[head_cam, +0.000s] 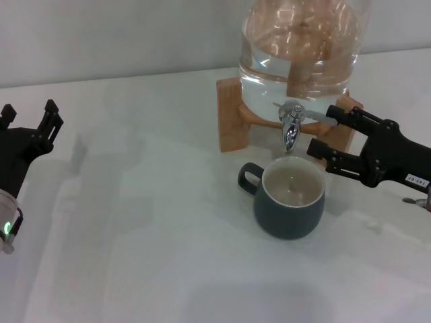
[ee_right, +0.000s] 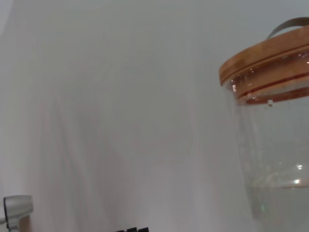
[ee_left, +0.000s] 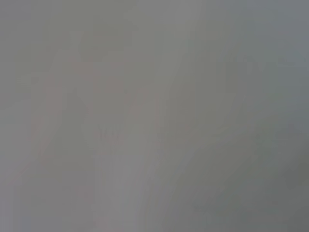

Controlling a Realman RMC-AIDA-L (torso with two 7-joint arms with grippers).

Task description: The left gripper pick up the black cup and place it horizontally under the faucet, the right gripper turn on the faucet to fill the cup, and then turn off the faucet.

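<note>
Water already sits in the black cup (head_cam: 290, 200), which stands upright on the table (head_cam: 135, 222) right under the faucet (head_cam: 291, 123), its handle pointing away from the right gripper (head_cam: 324, 130). In the head view that gripper is spread wide beside the faucet, one finger at the thin lever, the other lower, near the cup's rim. The left gripper (head_cam: 30, 118) is far from the faucet, spread and holding nothing. The left wrist view shows only grey blur. The right wrist view shows the glass jar (ee_right: 275, 159) with its wooden lid (ee_right: 265, 55). So the cup is placed; I think only the tap work is left.
</note>
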